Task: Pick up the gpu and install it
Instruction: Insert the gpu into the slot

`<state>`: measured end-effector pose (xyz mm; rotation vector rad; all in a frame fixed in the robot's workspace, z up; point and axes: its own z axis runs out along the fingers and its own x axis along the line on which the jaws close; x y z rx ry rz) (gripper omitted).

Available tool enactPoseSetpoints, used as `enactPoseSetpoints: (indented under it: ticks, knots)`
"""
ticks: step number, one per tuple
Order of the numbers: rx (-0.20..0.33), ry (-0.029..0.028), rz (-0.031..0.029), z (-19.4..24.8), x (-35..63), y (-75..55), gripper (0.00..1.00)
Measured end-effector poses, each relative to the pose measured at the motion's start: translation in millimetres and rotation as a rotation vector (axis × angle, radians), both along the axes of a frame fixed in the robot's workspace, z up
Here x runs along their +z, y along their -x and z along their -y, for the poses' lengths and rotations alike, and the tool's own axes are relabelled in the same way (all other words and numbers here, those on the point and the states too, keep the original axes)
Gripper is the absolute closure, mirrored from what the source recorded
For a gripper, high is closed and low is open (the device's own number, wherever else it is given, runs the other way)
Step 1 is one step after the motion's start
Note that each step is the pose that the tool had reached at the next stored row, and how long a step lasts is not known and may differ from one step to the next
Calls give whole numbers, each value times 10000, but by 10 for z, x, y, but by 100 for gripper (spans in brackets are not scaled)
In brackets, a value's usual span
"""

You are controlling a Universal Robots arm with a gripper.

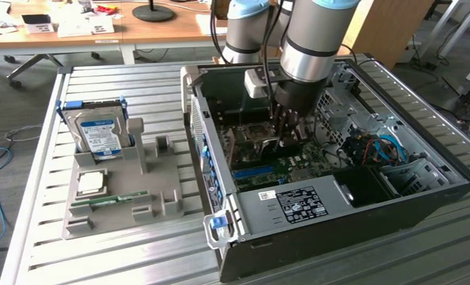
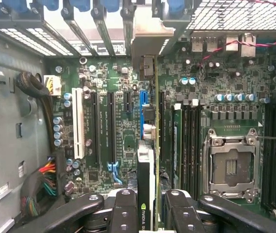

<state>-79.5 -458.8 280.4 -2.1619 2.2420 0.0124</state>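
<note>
Centrally, the gripper point(image 2: 150, 199) pinches the gpu point(image 2: 146, 167) between its fingers. The card stands edge-on over the motherboard point(image 2: 123, 145) inside the open computer case point(image 1: 314, 208), which lies toward the counter's point(image 1: 124, 89) edge on the exterior view's right. Whether the card's lower edge has entered a slot cannot be told.

Seating would likely go best with the card square to the board and its length parallel to the black expansion slots point(image 2: 95, 128). Its metal end bracket point(image 2: 150, 41) should line up with the rear openings, and pressure should fall evenly and straight, without tilt.

The blue connector point(image 2: 145, 104) lies just beside the card on one flank and the memory slots point(image 2: 188, 141) on the other, so clearance looks tight. The CPU socket point(image 2: 230, 167) lies beyond these. The cable bundle point(image 2: 43, 187) hugs the case wall, well apart.

Near the counter's opposite edge a grey holder point(image 1: 164, 178) carries an upright hard drive point(image 1: 99, 133) and a green memory stick point(image 1: 108, 202), clear of the work.
</note>
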Motion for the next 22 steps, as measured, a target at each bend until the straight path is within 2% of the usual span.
enactPoseSetpoints:
  ticks: [7,13,22]
  knots:
    - [1,3,-1,1,-5,25,73]
    - [0,-3,0,0,-60,47,73]
    - [2,-1,-1,8,-67,90,73]
